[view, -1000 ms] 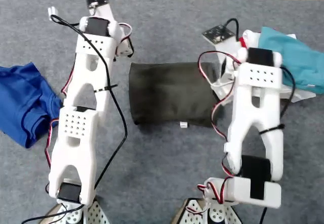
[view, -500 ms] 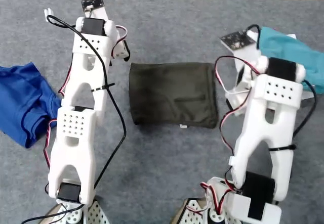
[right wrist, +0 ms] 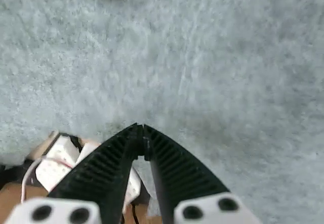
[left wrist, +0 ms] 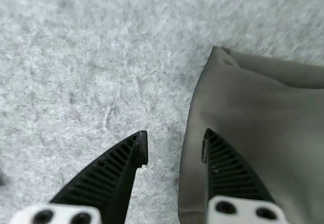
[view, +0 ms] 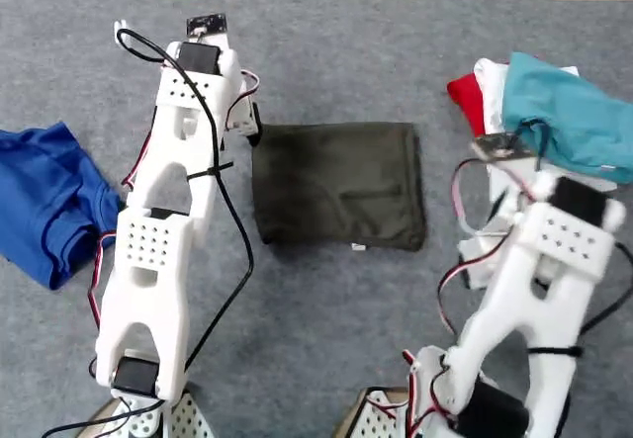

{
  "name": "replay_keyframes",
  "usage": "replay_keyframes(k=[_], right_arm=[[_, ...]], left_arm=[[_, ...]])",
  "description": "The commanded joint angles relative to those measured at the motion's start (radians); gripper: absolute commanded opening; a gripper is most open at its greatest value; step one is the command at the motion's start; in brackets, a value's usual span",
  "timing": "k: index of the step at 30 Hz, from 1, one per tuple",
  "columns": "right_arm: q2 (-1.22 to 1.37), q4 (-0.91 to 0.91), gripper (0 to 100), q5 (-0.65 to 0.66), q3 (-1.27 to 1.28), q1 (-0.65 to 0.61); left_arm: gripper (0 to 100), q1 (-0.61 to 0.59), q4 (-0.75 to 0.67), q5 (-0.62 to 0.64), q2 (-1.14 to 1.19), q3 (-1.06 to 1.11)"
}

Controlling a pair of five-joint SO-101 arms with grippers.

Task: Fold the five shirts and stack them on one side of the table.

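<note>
A dark olive shirt (view: pixel 336 186) lies folded into a rectangle mid-table. My left gripper (left wrist: pixel 174 145) is open at the shirt's far left corner (view: pixel 253 127), with one finger over the olive shirt's (left wrist: pixel 263 113) edge and the other over bare felt. My right gripper (right wrist: pixel 143 133) is shut on nothing above grey felt, and the right arm (view: pixel 554 250) stands near the front right, away from the olive shirt. A crumpled blue shirt (view: pixel 45 201) lies at the left edge. Teal (view: pixel 569 112), red (view: pixel 465 92) and white (view: pixel 490 74) shirts sit piled at the far right.
Grey felt (view: pixel 346 52) covers the table, with bare room behind and in front of the olive shirt. The arm bases and their cables (view: pixel 396 408) stand at the front edge. An arm base with wires (right wrist: pixel 61 158) shows in the right wrist view.
The right arm has pulled back from the olive shirt's right edge toward the front right. The left arm swung slightly right, toward the shirt's far left corner.
</note>
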Motion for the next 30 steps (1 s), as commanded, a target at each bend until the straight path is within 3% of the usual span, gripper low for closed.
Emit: replay_keyframes(k=[1,5,9,15,21,25,30], right_arm=[[-0.036,-0.144,3.2,-0.195,0.085,-0.102],[-0.036,-0.273,18.7,-0.425,0.151,-0.232],[-0.036,-0.37,30.3,-0.609,0.162,-0.338],[-0.015,-0.47,30.7,-0.827,0.163,-0.42],[0.179,-0.583,30.8,-0.98,0.156,-0.458],[0.312,-0.704,30.8,-1.036,0.156,-0.455],[0.352,-0.723,30.8,-1.074,0.12,-0.453]], left_arm=[[20,0.008,0.009,0.138,-0.061,-0.023],[27,0.005,0.009,0.322,-0.062,-0.034],[28,0.012,-0.021,0.358,-0.061,-0.025],[28,0.012,-0.118,0.359,-0.059,-0.025],[28,0.028,-0.157,0.362,0.024,-0.034],[28,0.029,-0.17,0.364,0.056,-0.035],[28,0.029,-0.176,0.364,0.061,-0.035]])
